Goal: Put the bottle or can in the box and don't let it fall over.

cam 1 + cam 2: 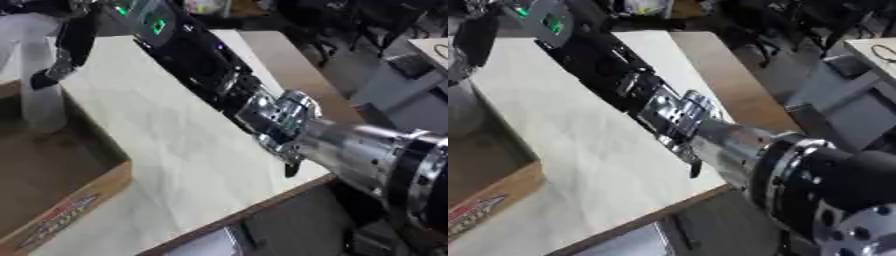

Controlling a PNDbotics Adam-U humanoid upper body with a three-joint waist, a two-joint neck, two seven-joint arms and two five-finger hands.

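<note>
Here the right robot hand [66, 55] is open around the clear plastic bottle [39, 95] inside the brown cardboard box [74, 205]; an abrupt move could topple it.

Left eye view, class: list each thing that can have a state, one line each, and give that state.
Bottle: upright, clear, lower end inside the box, fingers around its upper part.
Box: open-topped, lying on the table's near left part.
Right hand: fingers open around the bottle.
Table: pale top, bearing the box.
Left hand: not in view.
</note>
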